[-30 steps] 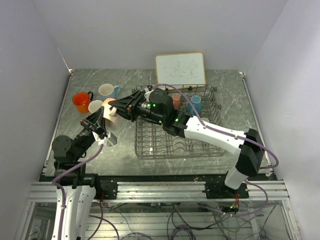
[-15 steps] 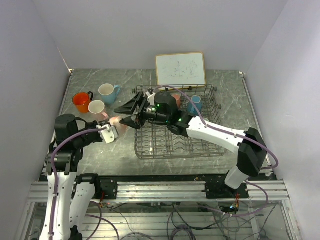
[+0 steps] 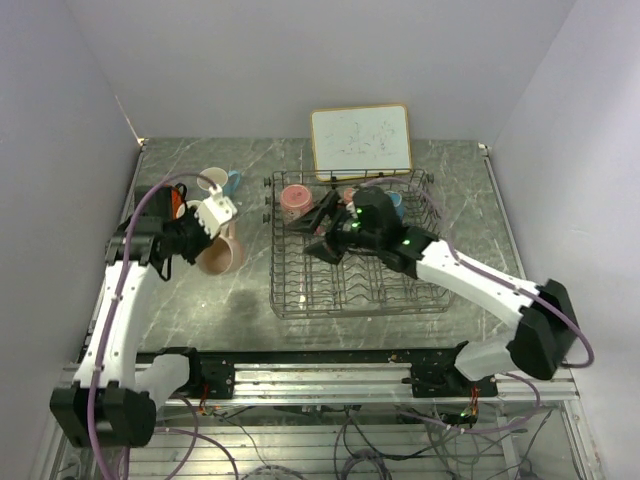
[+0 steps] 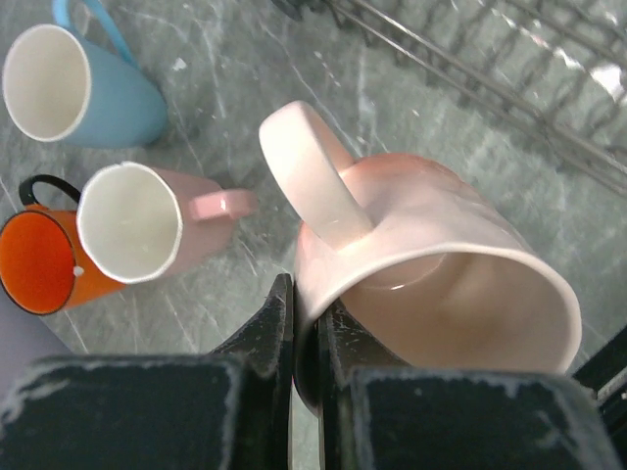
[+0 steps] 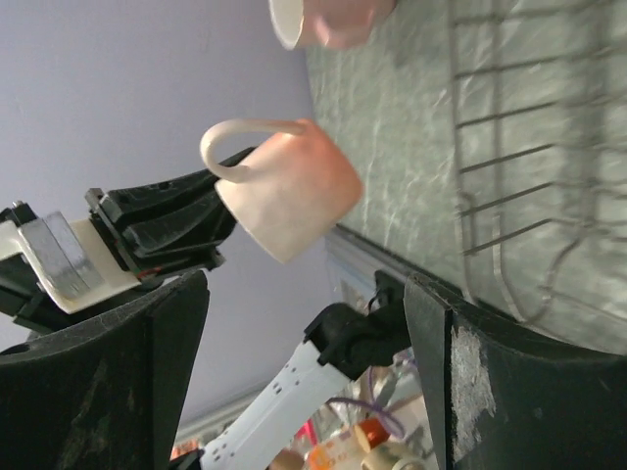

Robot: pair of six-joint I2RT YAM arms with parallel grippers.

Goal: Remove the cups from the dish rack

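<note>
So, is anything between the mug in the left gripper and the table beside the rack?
Nothing visible. The peach mug, pinched in the left gripper, hangs over bare table; the blue mug, pink mug and orange mug stand to one side, the dish rack to the other.

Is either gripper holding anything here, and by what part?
The left gripper holds a peach mug, pinching its wall at the rim, beside the handle. The right gripper is open and holds nothing.
</note>
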